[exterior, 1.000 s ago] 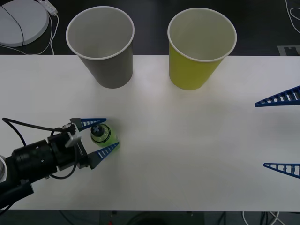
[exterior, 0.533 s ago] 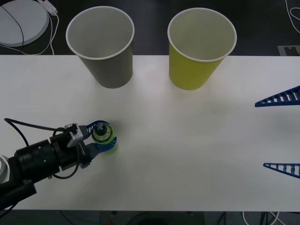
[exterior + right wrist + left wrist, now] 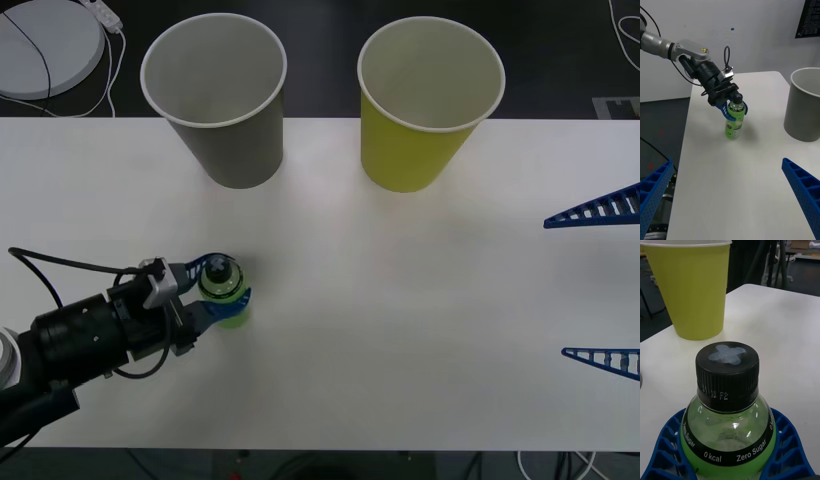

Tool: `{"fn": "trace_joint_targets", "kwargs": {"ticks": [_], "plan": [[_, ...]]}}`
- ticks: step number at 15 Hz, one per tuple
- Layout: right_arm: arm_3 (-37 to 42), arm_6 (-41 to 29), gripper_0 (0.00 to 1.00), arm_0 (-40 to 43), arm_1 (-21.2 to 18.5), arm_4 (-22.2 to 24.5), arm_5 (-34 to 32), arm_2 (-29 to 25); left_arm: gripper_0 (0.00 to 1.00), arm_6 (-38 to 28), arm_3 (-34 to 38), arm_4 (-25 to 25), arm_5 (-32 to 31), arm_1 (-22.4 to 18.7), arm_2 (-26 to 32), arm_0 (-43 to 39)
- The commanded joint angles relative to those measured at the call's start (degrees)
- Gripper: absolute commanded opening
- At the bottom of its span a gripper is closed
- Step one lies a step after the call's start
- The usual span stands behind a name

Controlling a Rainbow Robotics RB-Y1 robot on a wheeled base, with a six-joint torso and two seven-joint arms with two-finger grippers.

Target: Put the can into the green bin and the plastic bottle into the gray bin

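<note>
Down at the near left of the white table (image 3: 400,330), the left gripper (image 3: 222,288) has its blue ribbed fingers (image 3: 666,450) wrapped around the plastic bottle (image 3: 224,293), clamped just under the shoulder. From the left wrist the bottle's lower body is cut off at the frame edge and hidden by those curved fingers, so whether its base sits on the table cannot be judged from there. The right wrist view helps: the base looks to be touching the tabletop, though that is hard to be sure of. What a bright little thing it is: clear green plastic, a black ribbed cap (image 3: 727,369) with a pale cross on top, and a black band reading "0 kcal" and "Zero Sugar". It stands upright, long axis vertical, cap pointing up toward the camera in the front view.

Over at the right edge, at about three o'clock from the bottle, the right gripper (image 3: 598,282) hangs with its two blue fingers spread wide apart, holding nothing, only the finger ends in frame.

Farther back, at twelve o'clock from the bottle, the gray bin (image 3: 222,100) stands upright at the table's far edge, mouth up. At about one o'clock sits the green bin (image 3: 425,105), likewise upright, beside the gray one. From the front the insides of both cups look pale, their floors hard to make out.
</note>
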State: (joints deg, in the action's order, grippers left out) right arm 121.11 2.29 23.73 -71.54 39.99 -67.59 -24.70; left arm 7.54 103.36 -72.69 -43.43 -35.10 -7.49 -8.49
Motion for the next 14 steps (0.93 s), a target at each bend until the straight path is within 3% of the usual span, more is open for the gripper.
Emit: {"fn": "trace_joint_targets", "kwargs": {"ticks": [1, 4, 14], "plan": [[0.00, 0.00, 1.00, 0.00, 0.00, 0.00, 0.00, 0.00, 0.00, -2.53, 1.32, -0.17, 0.71, -1.20, 0.02, -0.04], [0.00, 0.00, 1.00, 0.00, 0.00, 0.00, 0.00, 0.00, 0.00, -9.74, 5.54, -5.01, 1.33, -2.87, 1.17, -0.74], [0.00, 0.00, 1.00, 0.00, 0.00, 0.00, 0.00, 0.00, 0.00, -28.72, 19.07, -10.54, 1.24, -6.65, 9.25, -5.75]]}}
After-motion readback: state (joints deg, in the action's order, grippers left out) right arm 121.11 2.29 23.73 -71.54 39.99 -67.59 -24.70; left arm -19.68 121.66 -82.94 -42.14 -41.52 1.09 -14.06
